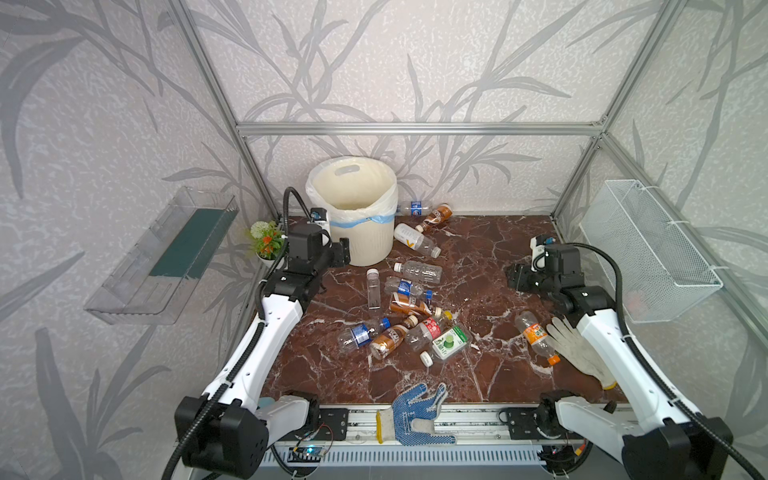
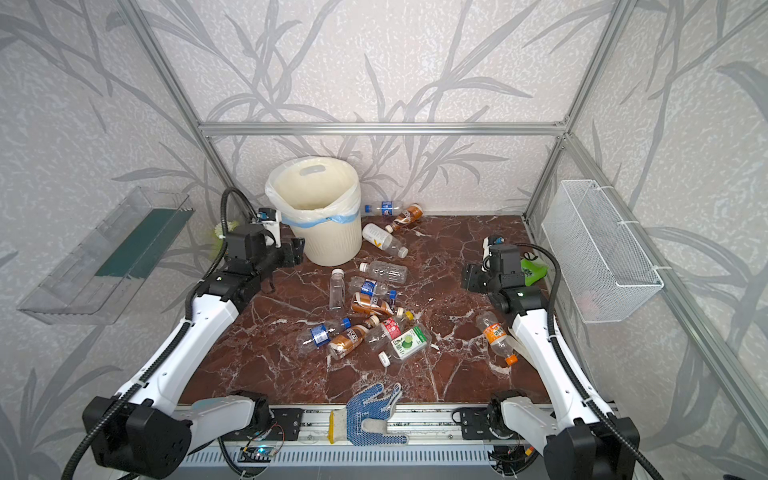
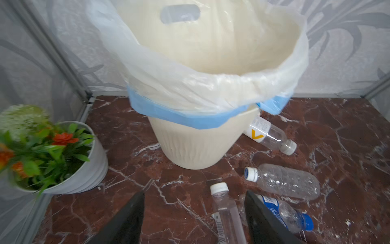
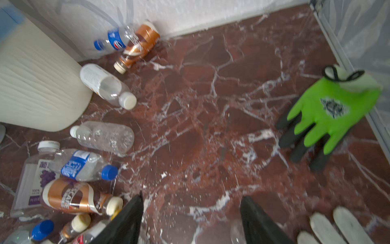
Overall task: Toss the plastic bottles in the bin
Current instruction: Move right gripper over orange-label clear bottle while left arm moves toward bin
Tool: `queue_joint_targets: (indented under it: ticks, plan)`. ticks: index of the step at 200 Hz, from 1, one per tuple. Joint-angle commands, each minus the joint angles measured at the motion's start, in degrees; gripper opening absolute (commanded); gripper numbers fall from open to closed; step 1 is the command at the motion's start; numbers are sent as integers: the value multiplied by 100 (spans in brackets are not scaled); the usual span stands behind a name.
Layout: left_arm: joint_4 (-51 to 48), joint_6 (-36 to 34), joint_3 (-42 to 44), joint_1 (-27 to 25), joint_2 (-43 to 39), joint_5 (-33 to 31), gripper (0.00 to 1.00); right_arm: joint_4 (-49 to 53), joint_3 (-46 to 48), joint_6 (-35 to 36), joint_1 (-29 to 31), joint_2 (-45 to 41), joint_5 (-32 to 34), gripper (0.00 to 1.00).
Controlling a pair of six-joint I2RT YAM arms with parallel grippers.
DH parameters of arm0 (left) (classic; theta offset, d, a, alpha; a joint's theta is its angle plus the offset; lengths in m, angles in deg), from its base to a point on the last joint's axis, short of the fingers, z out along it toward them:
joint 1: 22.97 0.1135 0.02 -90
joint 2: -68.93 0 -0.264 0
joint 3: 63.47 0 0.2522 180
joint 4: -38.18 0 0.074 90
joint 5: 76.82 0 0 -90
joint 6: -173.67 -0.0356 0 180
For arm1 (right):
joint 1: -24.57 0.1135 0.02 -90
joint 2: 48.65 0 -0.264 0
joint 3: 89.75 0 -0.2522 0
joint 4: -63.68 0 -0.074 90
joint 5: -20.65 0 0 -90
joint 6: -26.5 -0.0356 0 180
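Observation:
The cream ribbed bin (image 1: 368, 241), lined with a clear blue-banded bag, stands at the back left and looks empty inside; it is also in the left wrist view (image 3: 200, 147). Several plastic bottles lie on the marble: a heap mid-table (image 1: 401, 328), a white-labelled one (image 1: 415, 241) beside the bin, two by the back wall (image 1: 428, 212), and an orange-labelled one (image 1: 536, 336) at the right. My left gripper (image 1: 343, 251) (image 3: 194, 194) hovers open next to the bin, holding nothing, with a clear white-capped bottle (image 3: 225, 213) lying on the table below it. My right gripper (image 1: 513, 276) (image 4: 191, 197) is open over bare marble.
A flower pot (image 1: 266, 245) stands left of the bin. A blue-dotted glove (image 1: 417, 411) lies on the front edge, a white glove (image 1: 582, 353) by the right arm, a green glove (image 4: 329, 114) near the right wall. A wire basket (image 1: 648, 249) and a clear shelf (image 1: 166, 257) hang on the walls.

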Motion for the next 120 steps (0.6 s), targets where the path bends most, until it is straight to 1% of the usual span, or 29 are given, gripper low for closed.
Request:
queue_joint_targets:
  ticks: [1, 24, 35, 50, 57, 69, 91, 120]
  plan:
    - [-24, -364, 513, -251, -267, 1183, 75, 1537, 57, -300, 60, -295, 259, 74]
    - [56, -415, 628, -318, -246, 1621, 75, 2126, 330, -603, 49, -274, 246, 74]
    - [-53, -447, 564, -318, -224, 1745, 75, 2202, 435, -652, 17, -233, 261, 75]
    - [-57, -422, 539, -314, -237, 1807, 74, 2240, 477, -678, -12, -132, 448, 76]
    - [-50, -413, 559, -318, -251, 1805, 74, 2214, 496, -628, -39, -64, 434, 76]
    - [-44, -388, 562, -314, -297, 1785, 75, 2257, 512, -649, -92, 115, 610, 77]
    - [-60, -324, 569, -318, -351, 1632, 74, 2315, 456, -609, -368, 455, 704, 77]
    - [-48, -279, 603, -311, -460, 1426, 74, 2287, 328, -363, -388, 674, 1233, 77]
